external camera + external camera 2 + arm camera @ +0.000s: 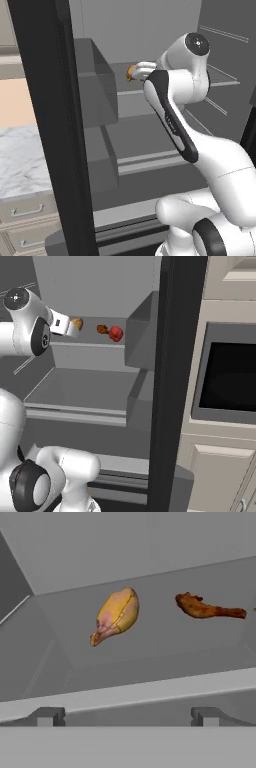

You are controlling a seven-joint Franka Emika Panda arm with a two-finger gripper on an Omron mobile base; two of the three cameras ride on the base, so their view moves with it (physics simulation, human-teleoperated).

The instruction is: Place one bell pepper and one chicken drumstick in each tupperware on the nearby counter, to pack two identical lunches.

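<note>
Your claw (127,716) hangs wide open before the fridge shelf (150,687), golden drumstick (116,615) beside the brown drumstick (207,608).

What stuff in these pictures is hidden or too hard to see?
- Golden drumstick: in the left base view the arm covers all but a sliver.
- Red bell pepper: one shows in the right base view; in the hand view the right edge cuts off that spot.
- Brown drumstick: in the right base view it is too small to show detail.
- Marble counter: in the left base view the dark fridge door edge hides part of it.
</note>
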